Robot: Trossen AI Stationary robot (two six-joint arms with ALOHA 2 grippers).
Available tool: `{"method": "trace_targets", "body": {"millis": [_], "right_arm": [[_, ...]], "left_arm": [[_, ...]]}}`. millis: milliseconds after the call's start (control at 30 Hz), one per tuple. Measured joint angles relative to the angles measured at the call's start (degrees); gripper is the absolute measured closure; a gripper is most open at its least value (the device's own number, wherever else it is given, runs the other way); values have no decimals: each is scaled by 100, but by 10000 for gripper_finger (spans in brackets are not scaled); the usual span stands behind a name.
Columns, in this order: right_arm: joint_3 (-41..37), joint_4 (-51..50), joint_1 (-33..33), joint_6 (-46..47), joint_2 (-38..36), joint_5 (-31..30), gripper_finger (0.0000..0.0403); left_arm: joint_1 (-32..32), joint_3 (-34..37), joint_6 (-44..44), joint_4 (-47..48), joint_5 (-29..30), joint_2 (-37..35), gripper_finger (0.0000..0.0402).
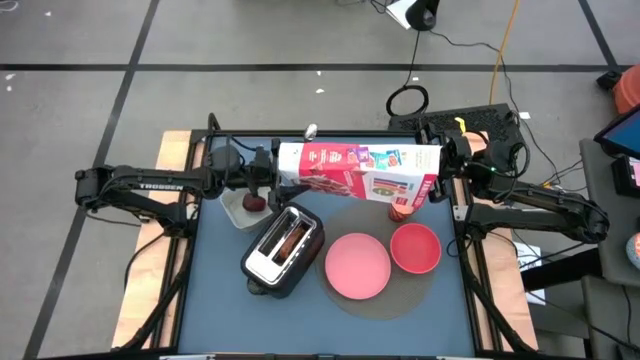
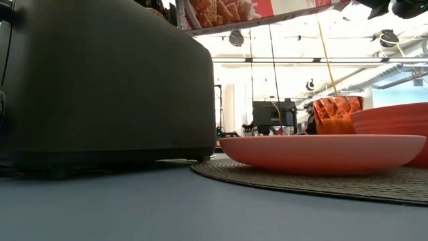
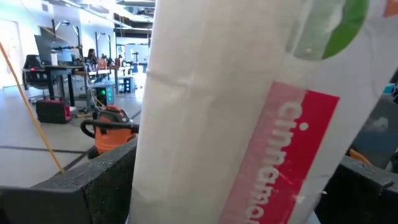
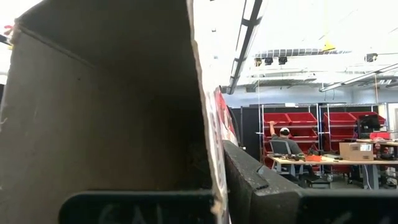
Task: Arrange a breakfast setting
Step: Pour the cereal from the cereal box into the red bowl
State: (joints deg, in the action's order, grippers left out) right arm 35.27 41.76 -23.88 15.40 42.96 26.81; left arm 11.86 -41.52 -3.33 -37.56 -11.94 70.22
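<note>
- High: left hand point(image 1: 268, 175) wide around one end of the cereal box point(image 1: 358, 171), right hand point(image 1: 447, 160) pinched shut on the other. Pink plate point(image 1: 357, 265) and red bowl point(image 1: 415, 248) share the mat point(image 1: 420, 297); toaster point(image 1: 283, 248) beside them.
- Low: plate point(image 2: 321, 152) on mat, toaster point(image 2: 100, 80) close.
- Left wrist: box point(image 3: 249, 112) between fingers.
- Right wrist: box flap point(image 4: 106, 106) gripped.

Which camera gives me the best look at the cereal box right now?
The high view: it shows the whole cereal box lying lengthwise, held between the left gripper and right gripper. The left wrist view shows only a close-up panel, the right wrist view an open flap and dark inside, the low view just its underside edge.
</note>
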Motion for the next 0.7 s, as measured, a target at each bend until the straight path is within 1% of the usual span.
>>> {"method": "trace_targets", "body": {"millis": [167,333,500,700], "right_arm": [[0,-4,0,-2,2,2,403],[0,0,0,0,2,24,403],[0,-4,0,7,2,31,403],[0,-13,0,4,4,31,403]], "left_arm": [[-38,0,20,164,6,-2,9],[-207,0,288,189,12,1,9],[-310,0,321,90,24,153,9],[-354,3,222,-181,20,512,9]]}}
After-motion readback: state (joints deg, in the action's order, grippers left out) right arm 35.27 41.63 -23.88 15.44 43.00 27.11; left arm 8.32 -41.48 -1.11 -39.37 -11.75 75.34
